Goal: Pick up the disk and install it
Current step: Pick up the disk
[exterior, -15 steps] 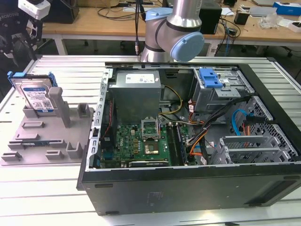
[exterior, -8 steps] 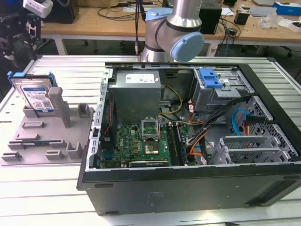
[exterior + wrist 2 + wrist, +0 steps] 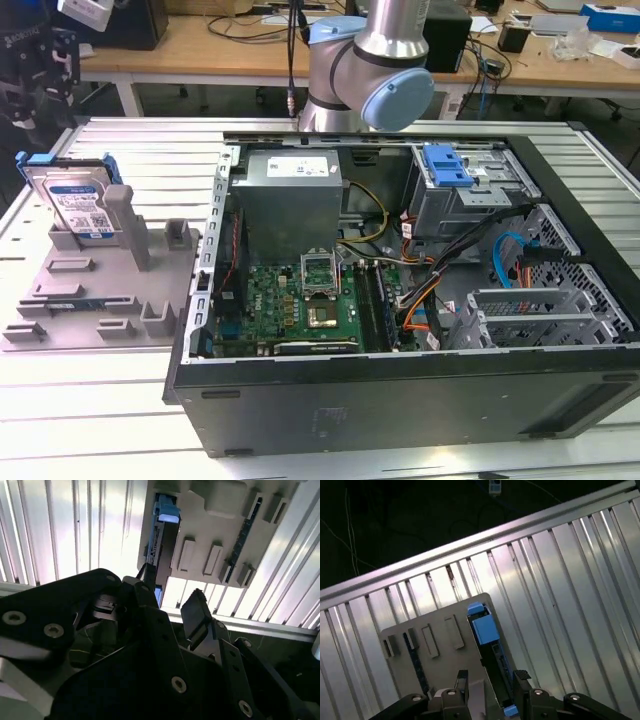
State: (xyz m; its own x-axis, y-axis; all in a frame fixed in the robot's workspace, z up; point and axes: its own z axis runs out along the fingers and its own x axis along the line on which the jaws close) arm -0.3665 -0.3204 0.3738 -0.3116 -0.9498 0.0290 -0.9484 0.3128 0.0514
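Since the hand (image 3: pixel 491 676) hangs spread above the hard drive (image 3: pixel 487 635) standing edgewise in its grey holder (image 3: pixel 442 662), a skewed descent could ram a finger (image 3: pixel 462 680) onto it.

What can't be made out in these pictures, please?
Label on the disk: edge-on in both wrist views.
Its lower corner: behind the holder, exterior view.
The arm past its elbow: cut by exterior view's top edge.
Gap from gripper to disk: wrist views look down on both.
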